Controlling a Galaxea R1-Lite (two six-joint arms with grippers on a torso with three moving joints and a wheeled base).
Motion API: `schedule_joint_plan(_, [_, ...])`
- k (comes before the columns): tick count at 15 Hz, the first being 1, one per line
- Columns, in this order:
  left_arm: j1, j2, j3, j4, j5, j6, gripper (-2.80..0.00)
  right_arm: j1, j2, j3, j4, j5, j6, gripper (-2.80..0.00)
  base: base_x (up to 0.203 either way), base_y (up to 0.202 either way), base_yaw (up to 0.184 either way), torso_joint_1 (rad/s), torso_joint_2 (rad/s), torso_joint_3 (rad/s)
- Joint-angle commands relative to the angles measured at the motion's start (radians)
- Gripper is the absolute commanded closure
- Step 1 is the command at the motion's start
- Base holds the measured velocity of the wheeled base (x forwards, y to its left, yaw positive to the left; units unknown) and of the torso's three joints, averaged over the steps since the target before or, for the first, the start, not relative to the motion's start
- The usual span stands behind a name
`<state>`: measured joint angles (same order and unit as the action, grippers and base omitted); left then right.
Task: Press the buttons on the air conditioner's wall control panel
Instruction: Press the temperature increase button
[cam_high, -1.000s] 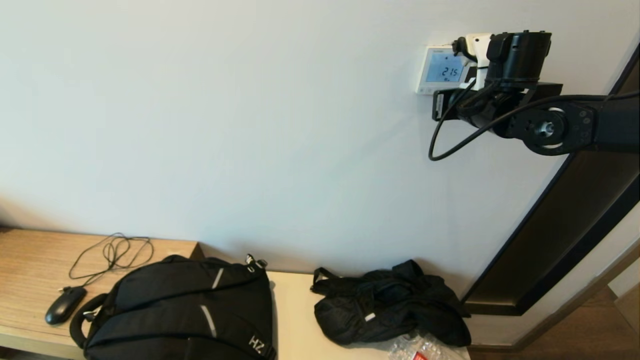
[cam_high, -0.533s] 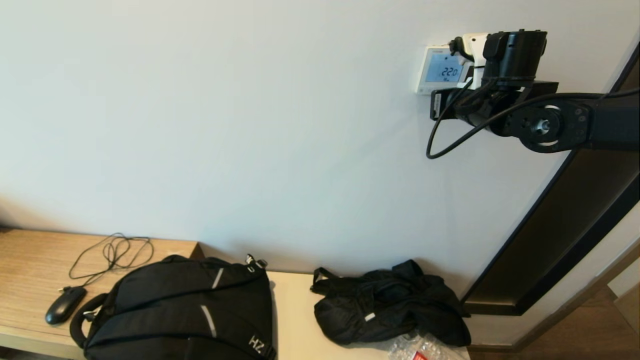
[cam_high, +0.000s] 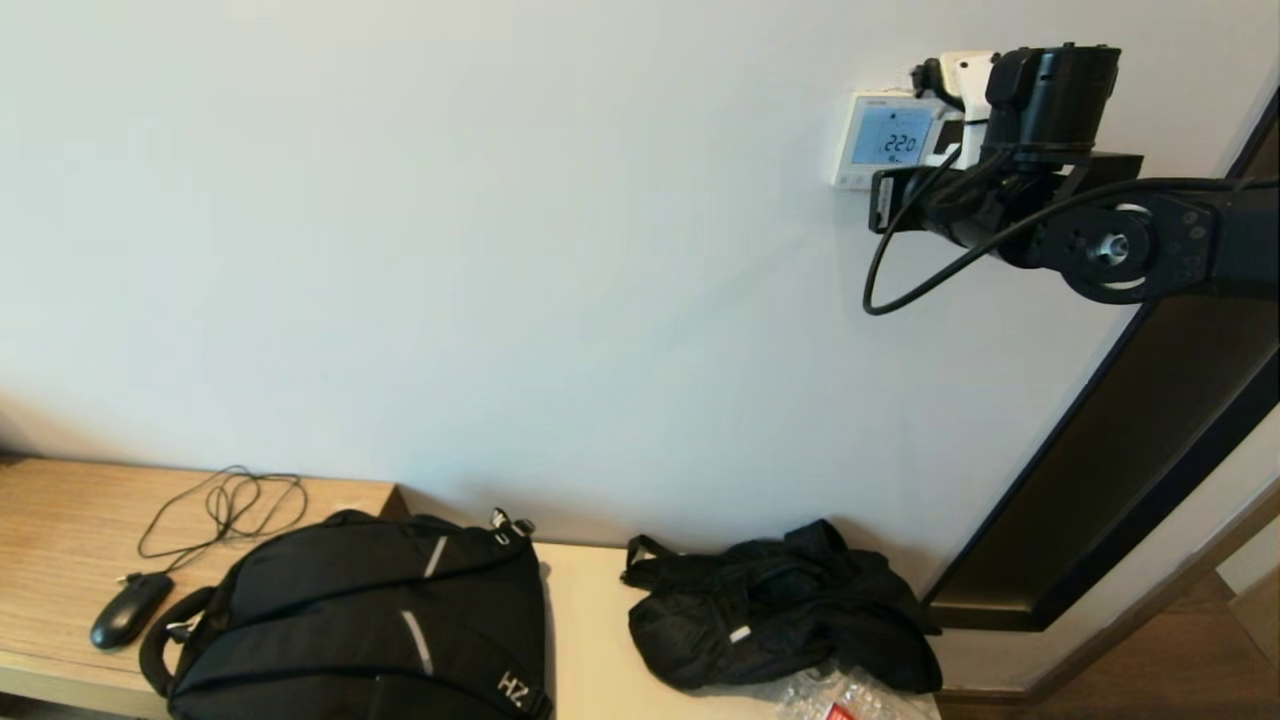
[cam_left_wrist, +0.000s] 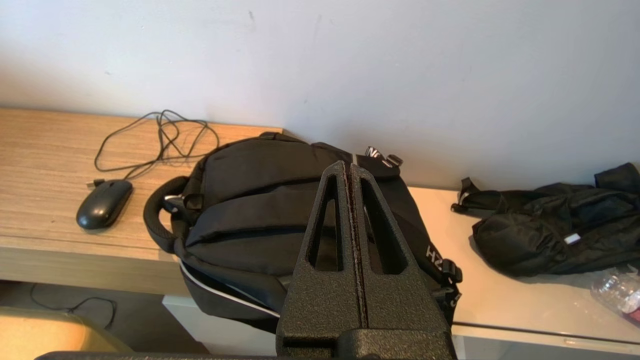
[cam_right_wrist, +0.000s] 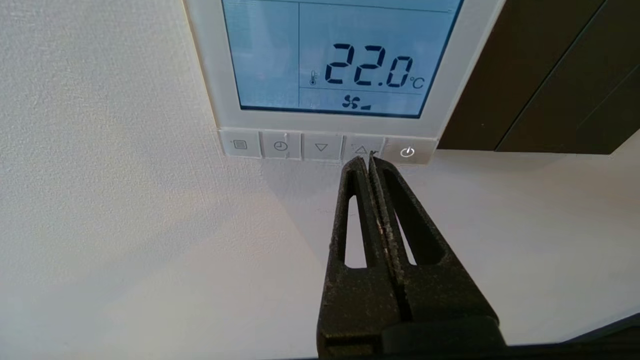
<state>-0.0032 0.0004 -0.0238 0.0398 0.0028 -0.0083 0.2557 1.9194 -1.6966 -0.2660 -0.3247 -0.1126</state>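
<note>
Shifted right — right gripper (cam_right_wrist: 366, 159) fingers closed, empty | tip at up-arrow button (cam_right_wrist: 361, 149) | panel (cam_right_wrist: 210, 75) 22.0

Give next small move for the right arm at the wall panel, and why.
Probably a short push straight in: the shut right hand has its tip at the lower edge of the white up-arrow button of the square white thermostat panel with blue screen, reading 22.0. Contact can't be confirmed.

Right gripper (cam_right_wrist: 366, 161), fingers pressed together, tips at the lower edge of the up-arrow button (cam_right_wrist: 361, 149). Panel (cam_right_wrist: 209, 75) on white wall (cam_right_wrist: 100, 210); screen (cam_right_wrist: 340, 55) reads 22.0 °C, fan icon beneath. Buttons (cam_right_wrist: 322, 147) in one row: menu, clock, down, up, power.
</note>
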Motion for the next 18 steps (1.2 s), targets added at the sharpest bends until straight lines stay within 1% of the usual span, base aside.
schedule_joint_plan(1, [0.0, 0.0, -0.001, 0.0, 0.0, -0.001, 0.0, -0.001, -0.004, 0.006, -0.002, -0.002, -0.001, 0.0, 0.0, 0.0, 0.0, 0.0, 0.0, 0.0])
schedule_joint_plan(13, [0.0, 0.0, 0.001, 0.0, 0.0, -0.001, 0.0, -0.009, 0.049, -0.04, 0.001, -0.002, -0.002, 0.0, 0.0, 0.0, 0.0, 0.0, 0.0, 0.0])
schedule_joint_plan(18, [0.0, 0.0, 0.0, 0.0, 0.0, 0.001, 0.0, -0.002, 0.031, -0.024, -0.001, -0.004, -0.001, 0.0, 0.0, 0.0, 0.0, 0.0, 0.0, 0.0])
